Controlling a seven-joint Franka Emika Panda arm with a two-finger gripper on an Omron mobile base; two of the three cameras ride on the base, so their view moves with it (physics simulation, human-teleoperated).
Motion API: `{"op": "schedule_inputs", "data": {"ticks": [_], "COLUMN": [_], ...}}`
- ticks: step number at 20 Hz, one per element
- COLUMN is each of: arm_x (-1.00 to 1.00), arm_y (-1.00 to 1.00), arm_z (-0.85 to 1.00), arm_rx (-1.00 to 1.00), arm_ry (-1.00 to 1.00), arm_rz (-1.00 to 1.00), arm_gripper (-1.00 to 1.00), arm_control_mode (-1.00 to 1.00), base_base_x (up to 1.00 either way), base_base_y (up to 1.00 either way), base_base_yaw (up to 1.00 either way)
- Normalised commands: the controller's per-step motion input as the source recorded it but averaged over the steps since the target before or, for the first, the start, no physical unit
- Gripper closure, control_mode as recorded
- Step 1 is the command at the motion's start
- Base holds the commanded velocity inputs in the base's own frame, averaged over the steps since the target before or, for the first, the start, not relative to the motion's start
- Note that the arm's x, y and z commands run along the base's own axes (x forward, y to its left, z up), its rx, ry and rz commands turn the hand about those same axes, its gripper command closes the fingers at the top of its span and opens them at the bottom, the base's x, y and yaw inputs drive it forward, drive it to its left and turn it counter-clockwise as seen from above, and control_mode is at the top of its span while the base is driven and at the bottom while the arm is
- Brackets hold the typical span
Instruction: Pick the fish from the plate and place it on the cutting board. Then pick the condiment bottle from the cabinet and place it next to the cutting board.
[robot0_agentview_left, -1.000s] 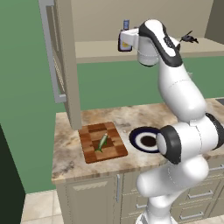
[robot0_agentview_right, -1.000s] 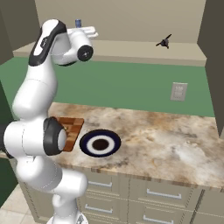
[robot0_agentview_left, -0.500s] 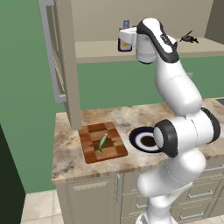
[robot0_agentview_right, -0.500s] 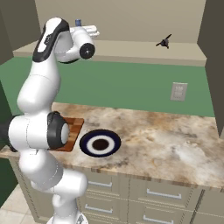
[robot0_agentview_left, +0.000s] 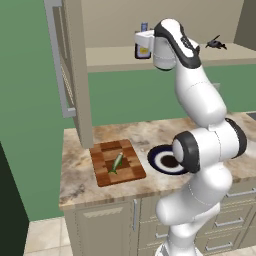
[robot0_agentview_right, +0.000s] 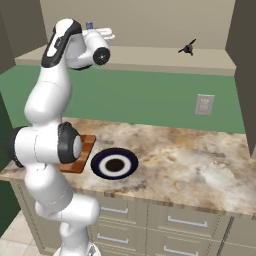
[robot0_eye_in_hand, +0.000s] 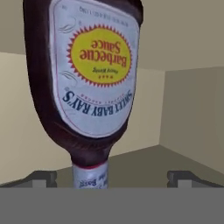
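Fingers (robot0_eye_in_hand: 43, 177) stand spread wide, one dark tip at each side of the hand view, with the condiment bottle (robot0_eye_in_hand: 89, 78) between them; no contact between tips and bottle is visible. That view is rolled, so the bottle appears inverted, neck toward the bottom edge.

Surface and room, left to right in the left base view:
- Green wall at the far left, running on behind the counter.
- Cabinet (robot0_agentview_left: 75, 75), tall and beige, its grey-framed door (robot0_agentview_left: 59, 60) swung open to the left.
- Light shelf (robot0_agentview_left: 115, 56) inside the cabinet, carrying the condiment bottle (robot0_agentview_left: 143, 46) upright, with the gripper (robot0_agentview_left: 141, 38) at the bottle.
- Small dark spiky object (robot0_agentview_left: 216, 43) further right on the same shelf, well apart from the bottle.
- Marbled stone counter (robot0_agentview_left: 75, 175) below, over beige drawers.

Counter contents, left to right:
- Cutting board (robot0_agentview_left: 117, 162), checkered brown, near the counter's left end.
- Fish (robot0_agentview_left: 116, 163), green and slender, lying on the board's middle.
- Plate (robot0_agentview_left: 162, 159), navy rim and dark centre, just beside the board's right edge.

Edges and open room:
- Counter right of the plate (robot0_agentview_right: 114, 166) is bare stone in the right base view, up to a wall outlet (robot0_agentview_right: 204, 104).
- Shelf between bottle and spiky object is bare.

Task item appearance: dark brown body, white label with a yellow sunburst reading "Barbecue Sauce", narrow neck with a red band, pale cap.
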Motion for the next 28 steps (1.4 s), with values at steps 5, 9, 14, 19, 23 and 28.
{"op": "schedule_inputs", "data": {"ticks": [5,9,14,19,23,28], "arm_x": [0.17,0.16,0.16,0.17,0.18,0.15], "arm_y": [0.00,0.00,0.00,0.00,0.00,0.00], "arm_z": [0.00,0.00,0.00,0.00,0.00,0.00], "arm_rx": [0.00,0.00,0.00,0.00,0.00,0.00], "arm_ry": [-0.01,-0.01,0.00,0.00,0.00,0.00], "arm_rz": [0.00,0.00,0.00,0.00,0.00,0.00], "arm_gripper": [-1.00,-1.00,-1.00,-1.00,-1.00,-1.00], "arm_control_mode": [-1.00,-1.00,-1.00,-1.00,-1.00,-1.00], "base_base_x": [0.00,0.00,0.00,0.00,0.00,0.00], "base_base_y": [0.00,0.00,0.00,0.00,0.00,0.00], "base_base_yaw": [0.00,0.00,0.00,0.00,0.00,0.00]}}
